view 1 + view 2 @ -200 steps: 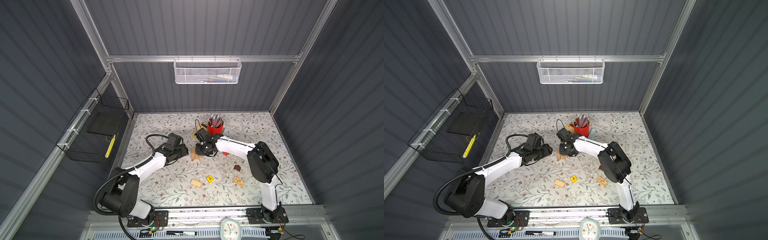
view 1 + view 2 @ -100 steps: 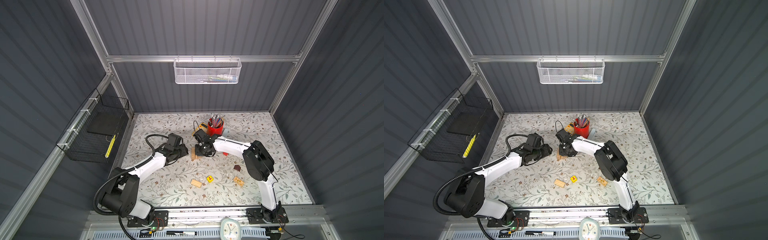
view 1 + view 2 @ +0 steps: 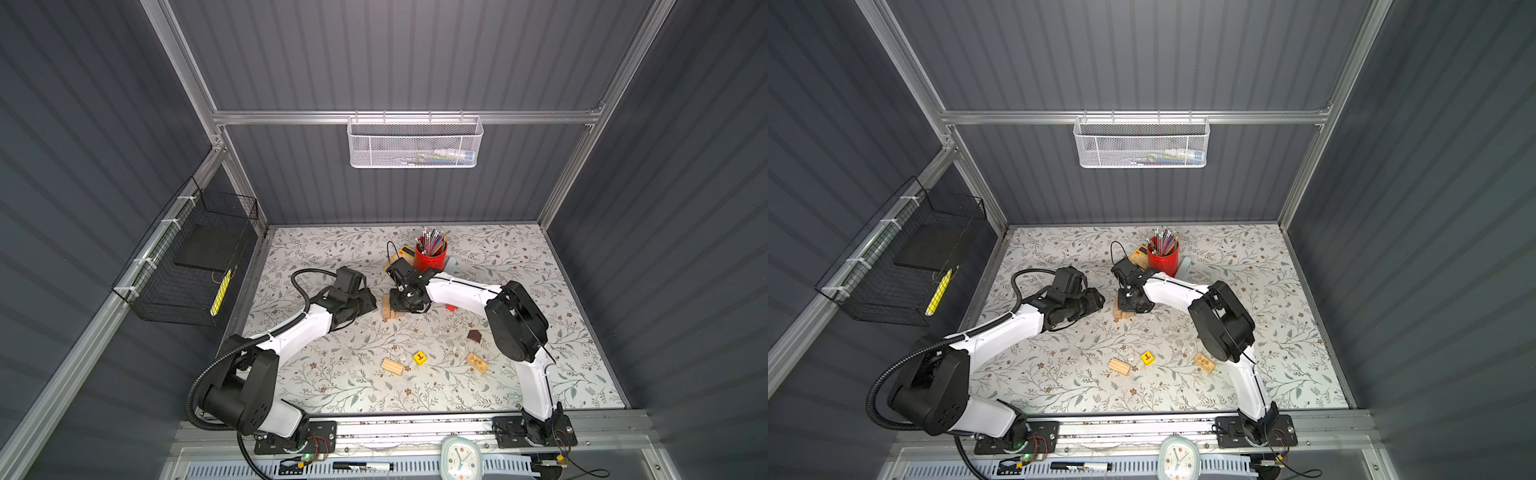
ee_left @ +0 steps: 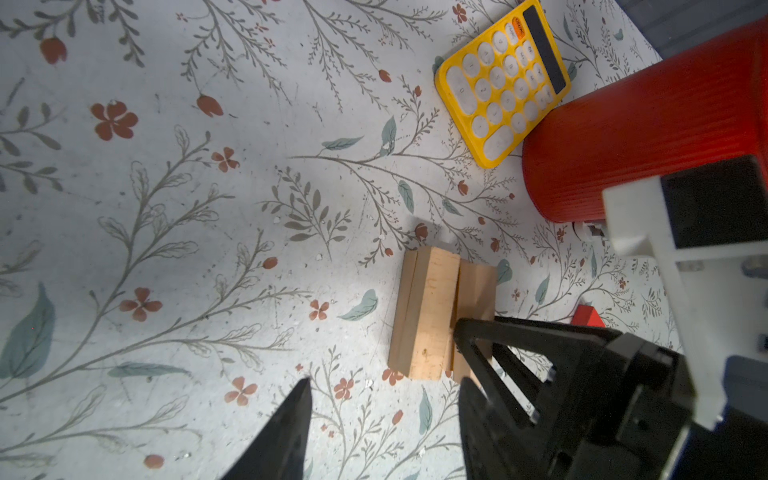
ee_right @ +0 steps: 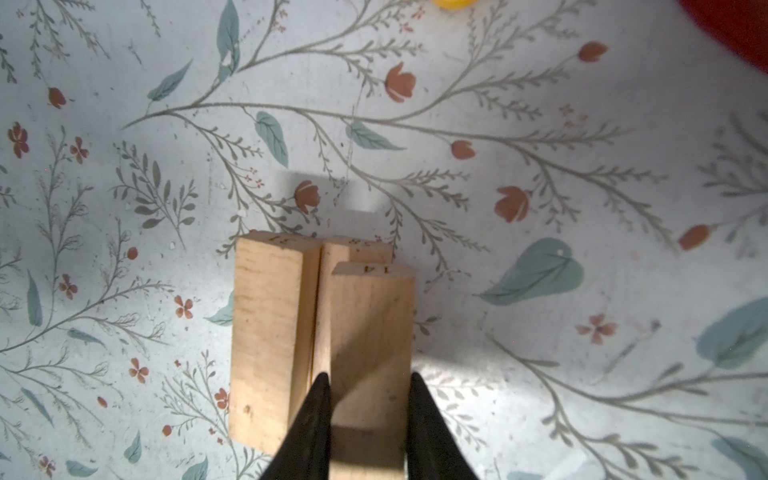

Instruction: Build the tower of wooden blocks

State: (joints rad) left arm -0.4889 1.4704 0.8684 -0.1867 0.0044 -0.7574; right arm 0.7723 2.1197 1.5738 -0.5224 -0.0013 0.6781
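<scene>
Two pale base blocks (image 5: 270, 332) lie side by side, long faces touching, on the floral tabletop (image 3: 332, 395), a broad footing for the wood block tower. The right gripper (image 5: 369, 378) is clamped on a third pale block (image 5: 370, 324), its fingers pressing the two long sides. It holds that block lengthwise directly over one of the base blocks, presumably so it settles parallel and flush. Whether it already rests on the wood below or hangs just above, I cannot tell. The left gripper (image 4: 386, 386) waits just beside the base blocks with its fingers spread partway and nothing between them, likely placed to steady the footing if it shifts. Near the base blocks on the right arm's side sits the red cube (image 3: 451, 308). The dark brown roof piece (image 3: 474, 336), the yellow lettered cube (image 3: 420, 358) and two more tan blocks (image 3: 392, 367) lie well apart from the base blocks, toward the robot's mounts. By my judgement the build has barely begun. The release should be gentle, since the lower blocks are unsecured.
</scene>
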